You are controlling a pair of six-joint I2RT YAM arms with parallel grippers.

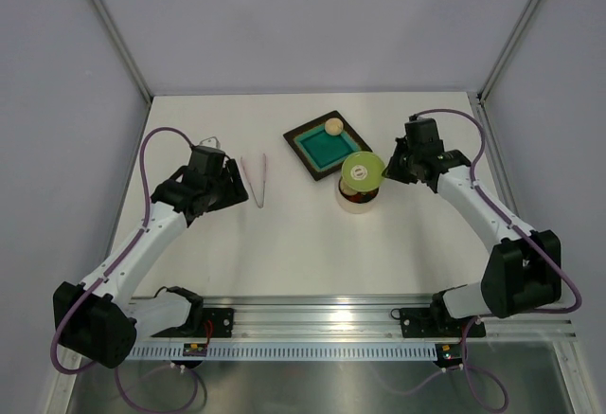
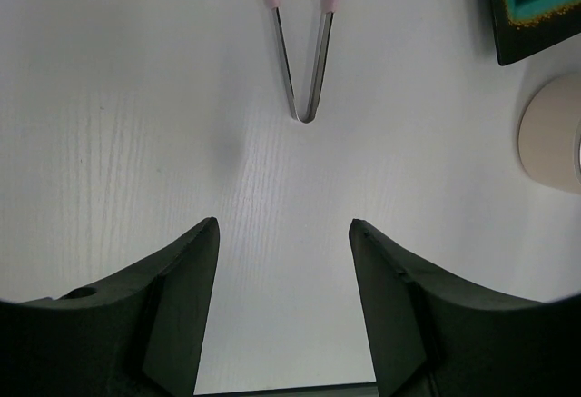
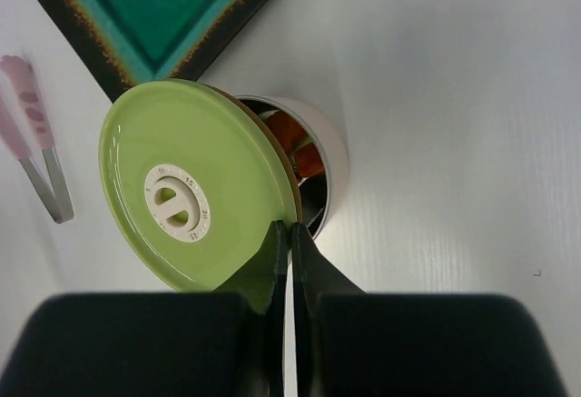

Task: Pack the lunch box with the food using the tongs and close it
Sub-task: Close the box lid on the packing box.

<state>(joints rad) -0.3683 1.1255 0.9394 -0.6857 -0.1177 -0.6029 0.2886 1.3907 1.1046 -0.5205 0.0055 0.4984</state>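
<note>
The lunch box [image 1: 357, 202] stands in the middle of the table, and red-orange food [image 3: 295, 143] shows inside it. My right gripper [image 3: 290, 226] is shut on the rim of its pale green lid [image 3: 195, 183]. The lid is tilted over the tin's mouth [image 3: 334, 156] and leaves part of the opening uncovered. One beige ball of food [image 1: 332, 126] lies on the teal tray [image 1: 301, 139]. The whitish-pink tongs [image 2: 304, 52] rest flat on the table with their joined end toward my left gripper [image 2: 284, 224]. That gripper is open and holds nothing, a short way back from the tongs.
The square dark-rimmed tray [image 3: 100, 61] sits just behind the lunch box, nearly touching it. The tongs [image 1: 255, 179] lie between the left arm and the tin. Grey enclosure walls ring the table's far and side edges.
</note>
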